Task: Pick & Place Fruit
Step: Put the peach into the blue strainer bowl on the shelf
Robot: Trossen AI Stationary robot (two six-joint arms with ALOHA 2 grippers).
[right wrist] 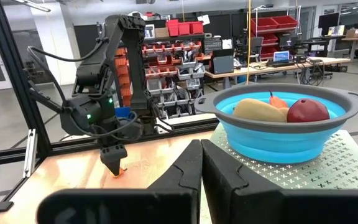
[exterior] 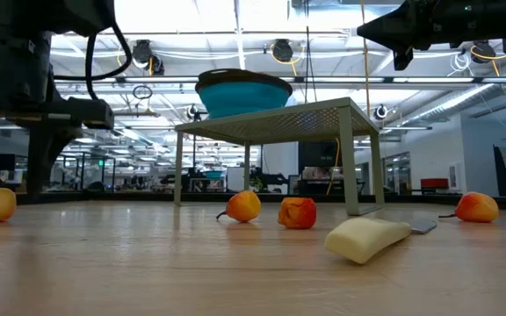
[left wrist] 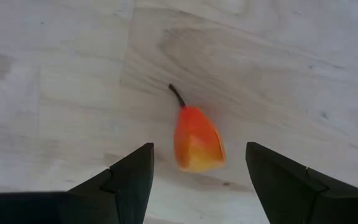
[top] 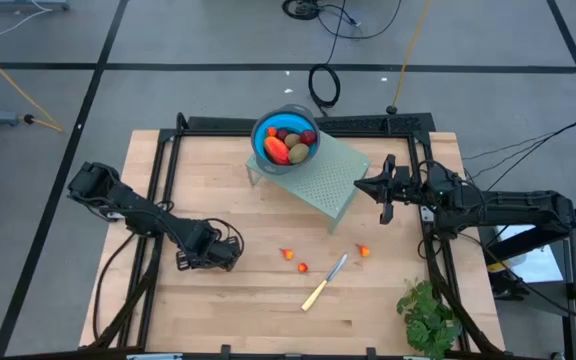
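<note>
Fruit mostly sits in the blue bowl (top: 286, 139) on the perforated stand (top: 320, 182); tiny orange-red pieces (top: 302, 267) lie loose on the table (top: 248, 310) near the knife (top: 323, 283). The left gripper (left wrist: 197, 180) hangs spread wide over one piece (left wrist: 197, 140). The right gripper (top: 384, 201) hovers pinched closed beside the stand, empty.

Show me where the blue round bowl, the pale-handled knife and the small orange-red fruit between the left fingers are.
Blue round bowl (top: 260, 146): high view, on its left rim.
Pale-handled knife (top: 315, 294): high view, on its handle.
Small orange-red fruit (left wrist: 196, 141): left wrist view, on the middle of its body.
</note>
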